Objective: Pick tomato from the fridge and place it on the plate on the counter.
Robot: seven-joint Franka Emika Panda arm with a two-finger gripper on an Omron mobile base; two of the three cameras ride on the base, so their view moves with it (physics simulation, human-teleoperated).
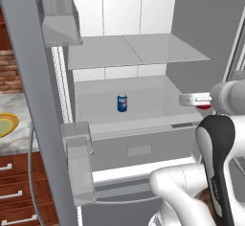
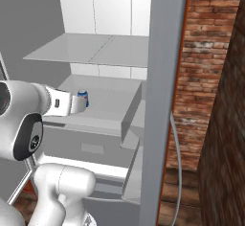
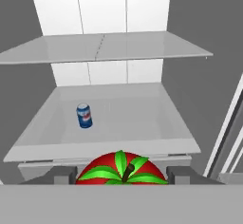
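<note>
The red tomato (image 3: 102,172) with green stem leaves sits between my two dark fingertips (image 3: 65,176) at the bottom of the hand view. My gripper (image 3: 121,176) is shut on it. In the left base view the gripper (image 1: 195,99) hangs at the right front of the open fridge (image 1: 143,96), over the lower shelf's edge, with a sliver of the tomato (image 1: 205,107) showing under it. The yellow-rimmed plate (image 1: 5,125) lies on the marbled counter (image 1: 16,141) at the far left, beyond the fridge door.
A blue soda can (image 1: 122,102) stands mid-shelf, left of and behind the gripper. The open left door (image 1: 33,100) with its bins (image 1: 79,163) stands between fridge and counter. The right door (image 2: 160,100) and a brick wall (image 2: 201,76) close off the right.
</note>
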